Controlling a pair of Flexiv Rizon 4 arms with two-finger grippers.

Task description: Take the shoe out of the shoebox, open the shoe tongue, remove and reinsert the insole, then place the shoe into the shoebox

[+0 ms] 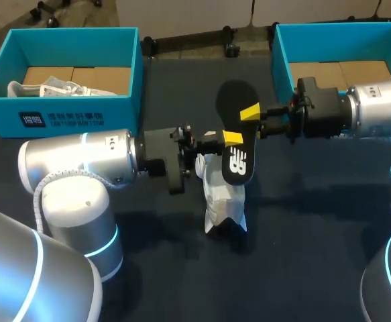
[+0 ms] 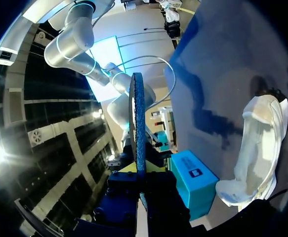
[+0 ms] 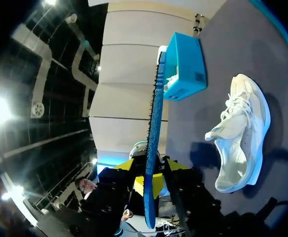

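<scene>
Here, the open-topped teal cardboard shoebox (image 1: 61, 115) at the left holds a white mesh sneaker (image 1: 53, 88) on its brown cardboard floor. The left gripper (image 1: 230, 139) is clamped on the flat black foam insole (image 1: 239, 164), which from both wrists shows edge-on as a thin blue strip. Beneath it, the white laced shoe (image 1: 223, 198) rests on the dark table (image 1: 302, 221). The right gripper (image 1: 251, 113) pinches the same insole nearer its far end. The second teal shoebox (image 1: 280, 57) has a brown cardboard floor.
</scene>
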